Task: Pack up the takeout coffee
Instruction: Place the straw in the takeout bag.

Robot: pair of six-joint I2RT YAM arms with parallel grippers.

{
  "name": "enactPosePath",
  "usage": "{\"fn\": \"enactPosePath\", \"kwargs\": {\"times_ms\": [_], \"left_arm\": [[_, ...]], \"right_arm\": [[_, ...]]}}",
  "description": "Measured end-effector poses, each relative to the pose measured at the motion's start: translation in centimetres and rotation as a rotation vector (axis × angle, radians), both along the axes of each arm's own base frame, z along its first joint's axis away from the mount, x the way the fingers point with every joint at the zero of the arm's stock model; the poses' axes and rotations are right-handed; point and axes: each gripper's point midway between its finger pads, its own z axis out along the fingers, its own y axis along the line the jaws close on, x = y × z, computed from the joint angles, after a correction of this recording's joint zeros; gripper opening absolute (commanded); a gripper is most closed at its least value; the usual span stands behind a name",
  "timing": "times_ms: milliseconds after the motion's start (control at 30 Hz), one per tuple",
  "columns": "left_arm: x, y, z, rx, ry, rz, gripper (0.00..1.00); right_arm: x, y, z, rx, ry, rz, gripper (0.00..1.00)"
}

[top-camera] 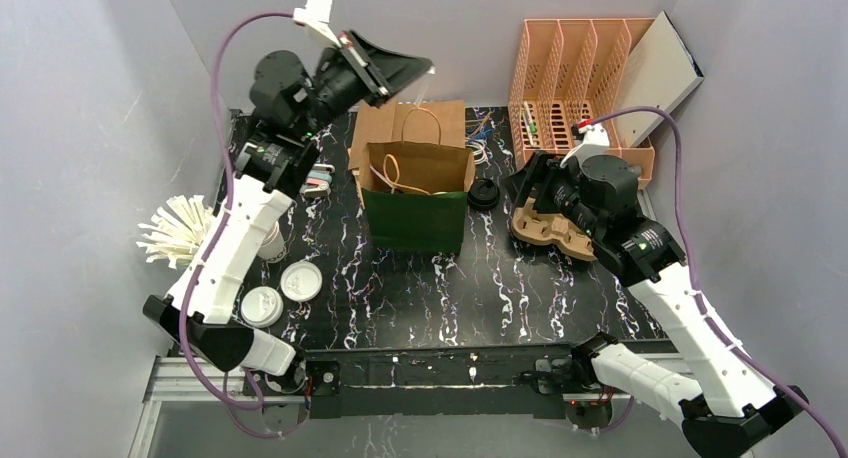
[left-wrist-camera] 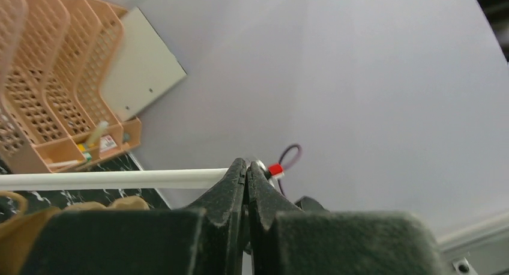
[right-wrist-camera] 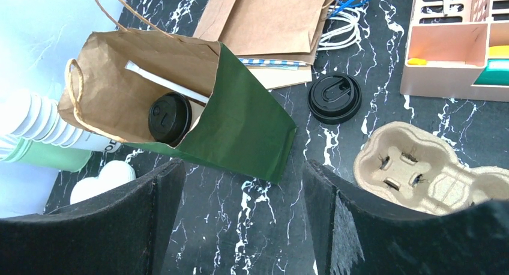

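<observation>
Since the straw [left-wrist-camera: 114,179] looks light and bendy, the left claw [left-wrist-camera: 247,167] stands clamped on its end; the right claw [right-wrist-camera: 240,176] hangs apart, empty.

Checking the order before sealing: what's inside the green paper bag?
Inside the green paper bag, a round black plastic cup lid and a white straw show. Anything beneath the lid, and the bag's bottom, is hidden by its walls.

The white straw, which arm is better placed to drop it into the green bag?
Left. The left gripper is shut on the straw, raised near the open bag; the right gripper is open and empty, off to the side.
</observation>
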Motion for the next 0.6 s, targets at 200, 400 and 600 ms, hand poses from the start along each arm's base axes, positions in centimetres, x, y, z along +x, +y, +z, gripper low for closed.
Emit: {"fn": "enactPosePath", "kwargs": {"times_ms": [200, 400, 600], "left_arm": [[-2.6, -4.0, -0.8, 0.036, -0.022, -0.097, 0.0], [-4.0, -5.7, -1.1, 0.052, -0.039, -0.14, 0.0], [-4.1, -7.1, -1.2, 0.061, -0.046, -0.165, 0.0]], "right_arm": [[0.0, -0.1, -0.1, -0.002, 0.001, -0.003, 0.8], [0.0, -0.2, -0.1, -0.003, -0.001, -0.009, 0.8], [0.0, -0.3, 0.1, -0.002, -0.006, -0.013, 0.8]]}}
